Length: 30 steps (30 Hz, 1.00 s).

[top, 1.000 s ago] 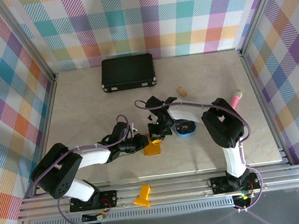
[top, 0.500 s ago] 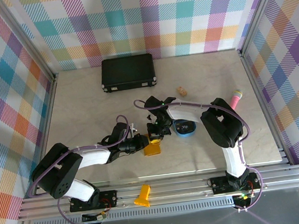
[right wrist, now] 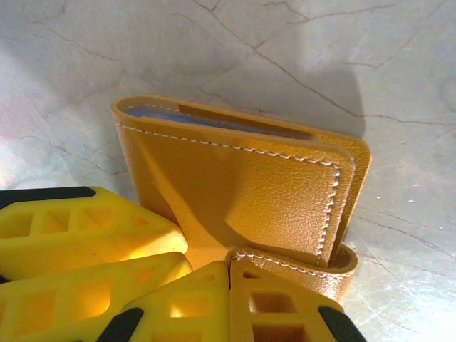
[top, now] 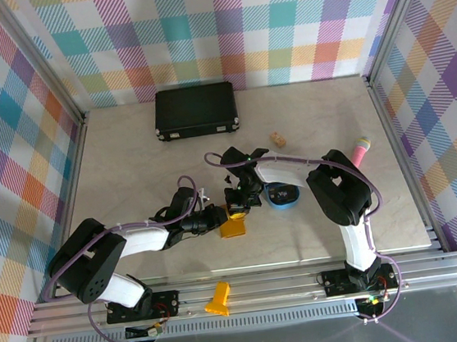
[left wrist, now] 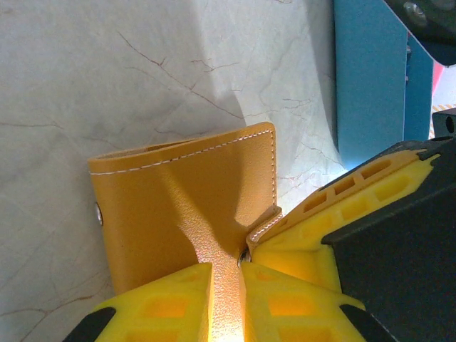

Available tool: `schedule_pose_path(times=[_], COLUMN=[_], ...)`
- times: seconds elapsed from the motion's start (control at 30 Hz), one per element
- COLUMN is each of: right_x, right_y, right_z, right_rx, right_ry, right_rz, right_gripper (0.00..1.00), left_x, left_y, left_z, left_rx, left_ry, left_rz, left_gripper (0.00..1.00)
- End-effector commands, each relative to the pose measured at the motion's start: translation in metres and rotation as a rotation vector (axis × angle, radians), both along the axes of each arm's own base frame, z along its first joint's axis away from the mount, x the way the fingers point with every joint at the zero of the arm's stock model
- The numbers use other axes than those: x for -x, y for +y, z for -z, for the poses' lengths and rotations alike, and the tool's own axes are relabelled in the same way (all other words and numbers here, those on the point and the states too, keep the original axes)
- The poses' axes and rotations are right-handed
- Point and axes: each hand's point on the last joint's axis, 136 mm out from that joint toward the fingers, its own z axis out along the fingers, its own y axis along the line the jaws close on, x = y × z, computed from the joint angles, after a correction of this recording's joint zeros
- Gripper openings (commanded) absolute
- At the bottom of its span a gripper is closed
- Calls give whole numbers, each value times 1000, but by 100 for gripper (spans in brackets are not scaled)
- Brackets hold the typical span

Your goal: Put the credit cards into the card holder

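Observation:
The card holder point(top: 233, 225), a mustard-yellow wallet, lies folded on the table between the two arms. My left gripper point(top: 217, 217) comes in from the left. Its fingertips point(left wrist: 226, 292) are shut on a raised fold of the wallet's cover point(left wrist: 178, 206). My right gripper point(top: 239, 204) reaches down from behind, shut on the wallet's snap tab point(right wrist: 285, 262) with its fingertips point(right wrist: 229, 292) pressed together. A light blue inner edge point(right wrist: 153, 114) shows along the wallet's top. A black credit card is in view in the blue tray.
A blue oval tray point(top: 283, 196) with a black credit card inside sits right of the wallet point(left wrist: 370, 78). At the back lies a black case point(top: 195, 110). There is a cork-like piece point(top: 278, 139), a pink stick point(top: 360, 152) at the right, and an orange part point(top: 217, 299) on the front rail.

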Motion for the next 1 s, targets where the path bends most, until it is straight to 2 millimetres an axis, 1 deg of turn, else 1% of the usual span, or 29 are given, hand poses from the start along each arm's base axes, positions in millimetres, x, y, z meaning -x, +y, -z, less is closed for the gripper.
schedule_pose_path(times=[0.0, 0.1, 0.23, 0.43, 0.5, 0.53, 0.63, 0.67, 0.73, 0.77, 0.8, 0.87, 0.93, 0.97], right_x=[15, 16, 18, 25, 29, 27, 10, 2, -13, -21, -28, -39, -50, -56], right_y=[-1, -1, -7, -24, -26, -25, -21, -20, -17, -16, -16, -20, -32, -41], right_z=[8, 22, 37, 57, 59, 55, 31, 19, -8, -24, -40, -70, -96, -110], right_rx=[8, 22, 61, 143, 147, 141, 102, 88, 61, 46, 28, -10, -44, -65], right_ry=[44, 65, 77, 102, 109, 97, 29, -2, -69, -109, -149, -216, -271, -299], right_rz=[-16, -9, 2, 29, 29, 29, 48, 57, 65, 62, 62, 80, 115, 137], right_gripper=[0, 0, 0, 0, 0, 0, 0, 0, 23, 31, 37, 43, 47, 50], left_x=[3, 3, 3, 3, 3, 3, 3, 2, 1, 0, -1, -4, -8, -11], left_y=[0, -1, -1, 1, 2, 3, 4, 4, 5, 6, 6, 6, 7, 8], left_z=[5, 4, 4, 3, 2, 1, -1, -3, -5, -6, -7, -11, -17, -22], left_rx=[-19, -18, -16, -24, -28, -29, -36, -39, -46, -50, -54, -63, -80, -90], left_ry=[-8, -10, -12, -14, -18, -19, -24, -26, -30, -33, -34, -42, -55, -68], left_rz=[16, 17, 19, 17, 18, 17, 18, 20, 19, 19, 21, 24, 26, 26], left_gripper=[18, 18, 18, 18, 18, 18, 18, 18, 18, 18, 18, 18, 18, 18])
